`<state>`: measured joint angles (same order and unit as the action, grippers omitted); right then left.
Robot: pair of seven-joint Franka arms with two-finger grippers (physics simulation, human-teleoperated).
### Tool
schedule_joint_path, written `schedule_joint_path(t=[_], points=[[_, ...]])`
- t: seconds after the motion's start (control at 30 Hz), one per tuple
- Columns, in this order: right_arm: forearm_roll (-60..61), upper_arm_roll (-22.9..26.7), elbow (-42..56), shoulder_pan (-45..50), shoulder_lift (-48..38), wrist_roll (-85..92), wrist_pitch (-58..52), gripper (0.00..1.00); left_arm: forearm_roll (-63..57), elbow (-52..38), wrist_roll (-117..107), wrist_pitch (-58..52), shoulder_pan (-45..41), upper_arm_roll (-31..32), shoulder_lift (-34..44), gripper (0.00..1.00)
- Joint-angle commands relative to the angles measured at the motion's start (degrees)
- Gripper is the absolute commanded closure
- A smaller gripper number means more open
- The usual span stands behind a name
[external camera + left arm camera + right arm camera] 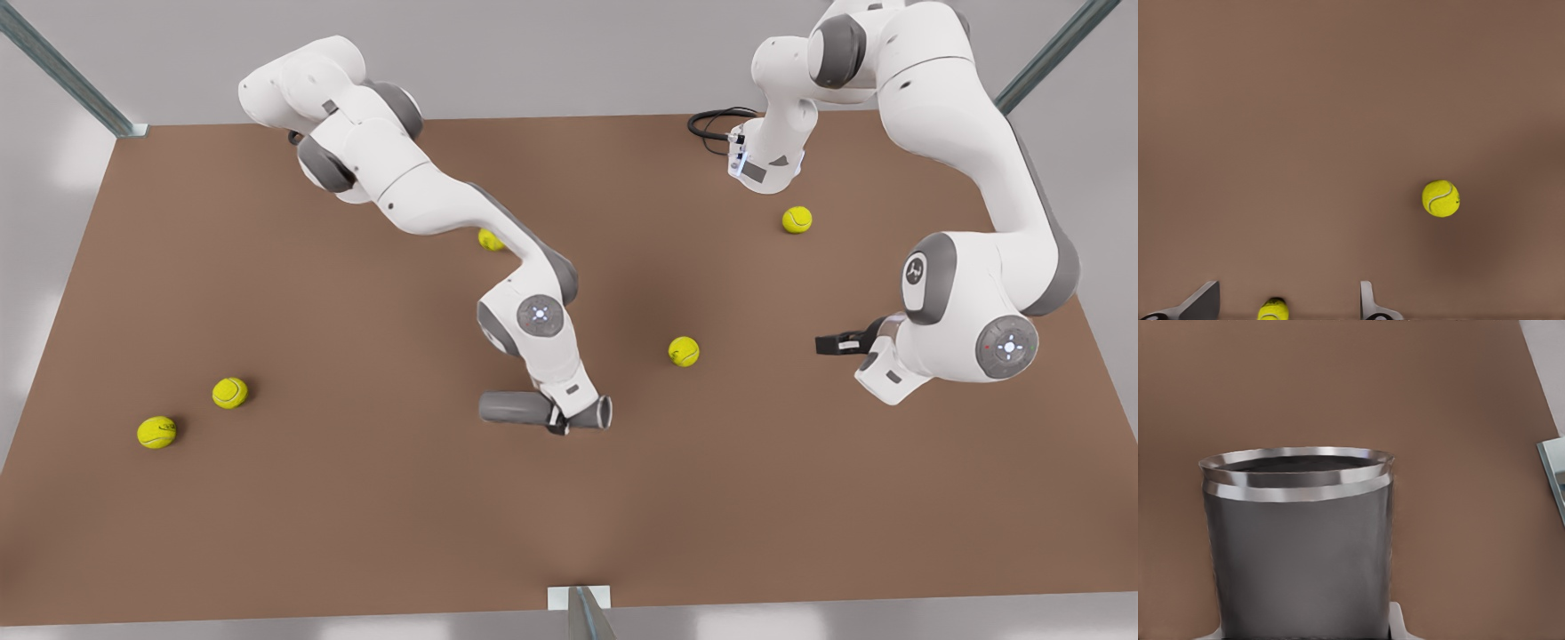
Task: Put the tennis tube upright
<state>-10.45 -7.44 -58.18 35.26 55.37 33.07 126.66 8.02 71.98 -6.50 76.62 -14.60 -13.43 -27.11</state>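
The tennis tube (511, 407) is a matte grey cylinder lying level on its side near the middle of the brown table (356, 533), its silvery-rimmed open end toward the front view's right. My right gripper (558, 418) comes down on it from above and is shut around its body nearer the rimmed end. In the right wrist view the tennis tube (1298, 567) runs toward the camera between the fingers (1403, 627), rim nearest. My left gripper (827, 343) hangs open over the table at the front view's right, well apart from the tube; its fingers (1368, 303) are spread wide.
Several yellow-green tennis balls lie scattered: two (229, 392) at the front view's left, one (683, 351) right of the tube, two (797, 220) farther back. The left wrist view has a ball (1440, 198) ahead. A metal post (582, 613) stands at the near edge.
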Motion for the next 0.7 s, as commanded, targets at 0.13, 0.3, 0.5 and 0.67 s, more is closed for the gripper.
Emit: schedule_joint_path(t=[0.13,0.3,0.5,0.67], points=[[0.7,-0.03,0.0,1.65,0.88,5.78,1.66,0.33,0.15,0.0,0.0,0.02,0.1,-0.01,-0.4,0.0],[0.7,-0.03,0.0,2.88,1.05,5.25,1.75,0.0,0.24,0.0,-0.09,0.11,0.54,0.07,-1.19,0.0],[0.96,-0.12,-0.09,2.62,-1.84,5.34,-2.38,0.0,0.33,0.0,-0.09,0.19,0.63,-0.01,-1.89,0.0],[13.71,-0.12,-0.88,-22.4,-19.78,-8.25,-27.95,0.0,7.51,0.0,0.26,2.91,4.92,0.07,-2.07,0.0]])
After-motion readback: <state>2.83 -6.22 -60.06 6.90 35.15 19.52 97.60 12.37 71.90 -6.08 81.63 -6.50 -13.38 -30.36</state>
